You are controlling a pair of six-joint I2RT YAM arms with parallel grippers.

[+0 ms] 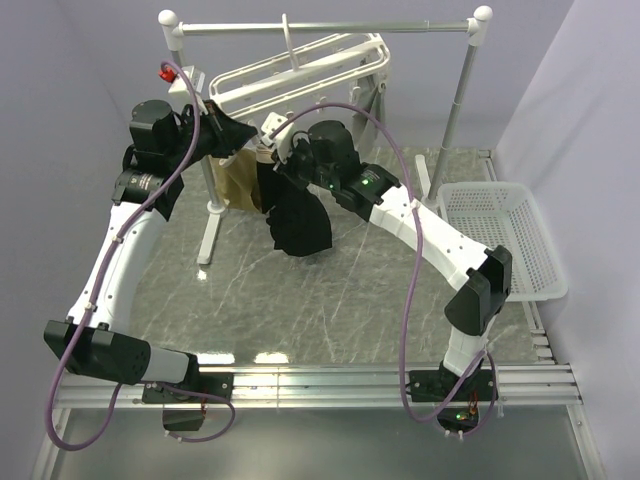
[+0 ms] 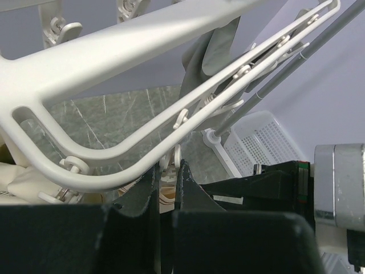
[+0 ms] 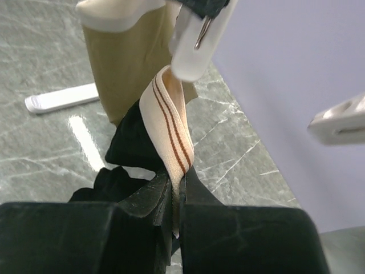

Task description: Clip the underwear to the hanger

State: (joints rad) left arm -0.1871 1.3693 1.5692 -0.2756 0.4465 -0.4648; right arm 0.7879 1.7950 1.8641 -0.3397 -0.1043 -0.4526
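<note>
Grey marbled table (image 1: 330, 300), pale lilac walls on three sides. Right gripper (image 3: 177, 184): my jaws are pressed together on the cream, brown-striped waistband of the underwear (image 3: 171, 120). The band rises from between the fingers as a folded loop, and the black body of the garment bunches just below and to the left of them. The top of the loop touches the lower end of a white clip (image 3: 194, 48); I cannot tell whether the band sits inside its mouth. Left gripper (image 2: 167, 178): my jaws are almost together, pinching that clip from above, and a strip of striped band shows in the narrow gap beneath it. The clip dangles from the near rail of the hanger (image 2: 114, 54), whose white double frame crosses my left wrist view on a slant. From overhead the hanger hangs by its hook from the metal rail (image 1: 330, 27), tilted with its left end lower. A tan garment (image 3: 131, 63) hangs just behind the underwear, touching it. A white basket (image 1: 500, 240) sits well apart at the right edge of the table.
</note>
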